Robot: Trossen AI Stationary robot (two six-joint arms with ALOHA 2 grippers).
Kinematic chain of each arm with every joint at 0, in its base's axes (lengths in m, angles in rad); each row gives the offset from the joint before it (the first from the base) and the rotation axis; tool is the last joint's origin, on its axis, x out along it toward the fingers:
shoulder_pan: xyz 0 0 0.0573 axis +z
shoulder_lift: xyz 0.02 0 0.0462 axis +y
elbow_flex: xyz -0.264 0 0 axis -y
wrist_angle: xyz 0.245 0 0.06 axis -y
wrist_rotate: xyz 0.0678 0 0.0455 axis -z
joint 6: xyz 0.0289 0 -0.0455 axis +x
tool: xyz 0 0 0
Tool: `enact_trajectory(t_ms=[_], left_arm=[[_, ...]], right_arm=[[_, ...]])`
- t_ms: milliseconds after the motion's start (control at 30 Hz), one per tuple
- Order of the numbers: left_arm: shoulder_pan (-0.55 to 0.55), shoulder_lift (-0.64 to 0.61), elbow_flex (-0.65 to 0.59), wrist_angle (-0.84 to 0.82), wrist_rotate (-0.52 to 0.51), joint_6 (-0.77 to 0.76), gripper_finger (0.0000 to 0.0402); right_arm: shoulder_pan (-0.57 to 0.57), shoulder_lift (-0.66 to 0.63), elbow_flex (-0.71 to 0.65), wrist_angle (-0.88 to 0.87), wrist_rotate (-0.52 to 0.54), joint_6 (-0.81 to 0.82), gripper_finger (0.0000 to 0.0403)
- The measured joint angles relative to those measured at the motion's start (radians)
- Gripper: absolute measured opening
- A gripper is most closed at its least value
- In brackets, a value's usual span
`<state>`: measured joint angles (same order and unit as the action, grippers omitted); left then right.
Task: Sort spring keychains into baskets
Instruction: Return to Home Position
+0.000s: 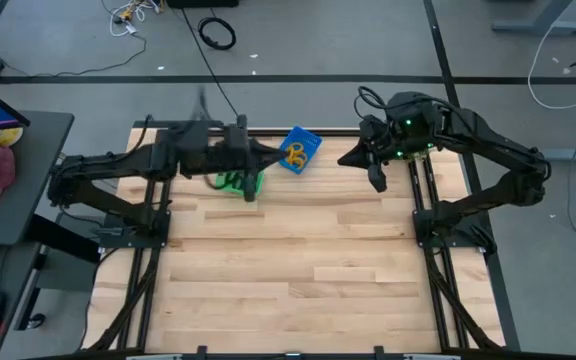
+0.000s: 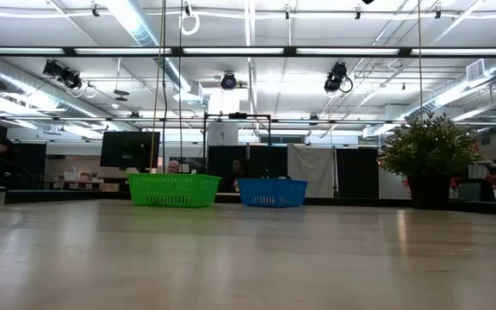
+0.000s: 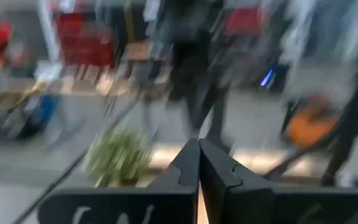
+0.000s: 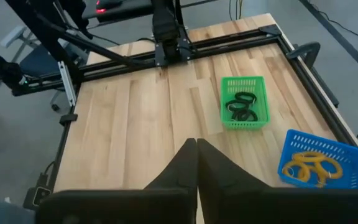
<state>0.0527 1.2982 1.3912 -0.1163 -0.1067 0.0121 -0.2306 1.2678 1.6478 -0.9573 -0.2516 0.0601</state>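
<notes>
Black spring keychains (image 4: 242,107) fill the green basket (image 4: 244,81), orange-yellow spring keychains (image 4: 308,168) the blue basket (image 4: 328,142); the tabletop (image 4: 148,124) is pale plank-striped wood.

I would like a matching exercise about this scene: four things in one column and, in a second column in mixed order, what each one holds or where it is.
Things:
A. green basket
B. blue basket
C. left gripper
D. right gripper

States:
1. shut, to the right of both baskets in the high view
2. holds black keychains
3. shut, above the green basket in the high view
4. holds orange keychains

Pairs: A-2, B-4, C-3, D-1.
</notes>
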Motion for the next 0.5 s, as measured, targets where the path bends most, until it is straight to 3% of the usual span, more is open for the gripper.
enact_trajectory(t_ms=[200, 500], left_arm=[[0.012, -0.187, -0.291, 0.359, 0.084, -0.074, 0.0004], [-0.024, -0.495, -0.639, 0.595, 0.068, -0.106, 0.0002]], right_arm=[[0.000, 0.000, 0.000, -0.024, 0.000, -0.001, 0.0002], [-0.002, 0.004, 0.000, -0.012, 0.000, 0.013, 0.0005]])
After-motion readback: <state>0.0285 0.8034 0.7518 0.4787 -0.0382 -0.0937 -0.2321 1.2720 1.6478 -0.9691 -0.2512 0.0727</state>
